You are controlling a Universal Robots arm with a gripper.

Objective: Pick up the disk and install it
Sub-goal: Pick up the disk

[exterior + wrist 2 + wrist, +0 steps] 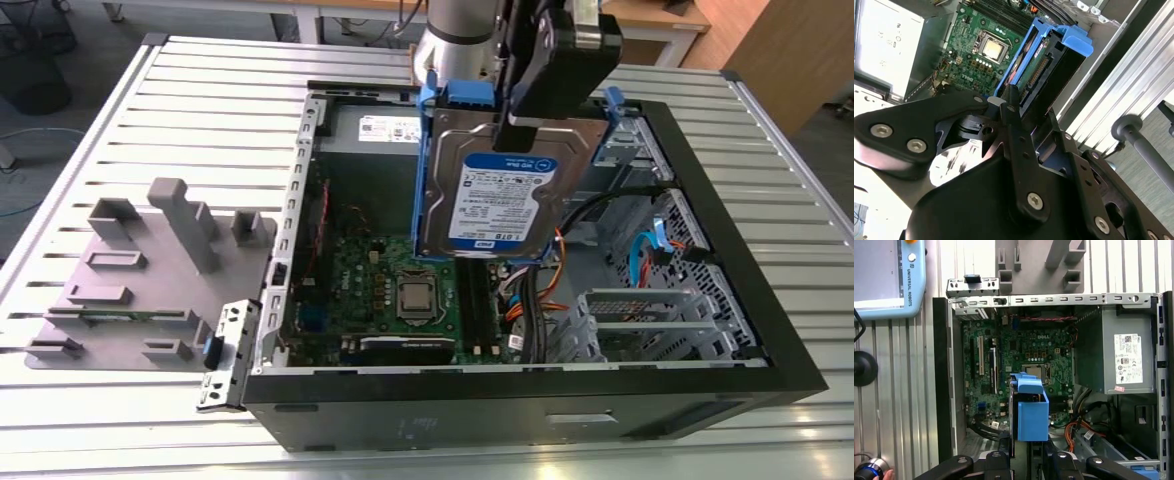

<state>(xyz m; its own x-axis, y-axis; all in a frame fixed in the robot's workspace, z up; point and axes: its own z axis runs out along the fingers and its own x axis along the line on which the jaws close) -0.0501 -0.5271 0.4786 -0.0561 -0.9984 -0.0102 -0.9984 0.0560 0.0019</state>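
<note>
hanging upright from the jaws, the disk (487, 195) is clamped at its upper end, label toward the exterior camera, blue side rails (427, 180) running down its edges. the jaws stand narrow, closed on it. it sits in the air over the open computer case (534, 410), apparently touching nothing else.

judged from its metal shell, it should be stiff and fairly dense for its size, with smooth faces that could slip in a light pinch. it is likely sensitive to knocks, and the connector end (1036, 67) looks exposed. the rails and hard edges seem the safest places to hold.

below it lies the green motherboard (387, 290), beside that a silver drive cage (641, 315), farther off the grey power supply (374, 130). beyond the case, a grey fixture (147, 270) rests on the slatted desk (747, 150).
</note>
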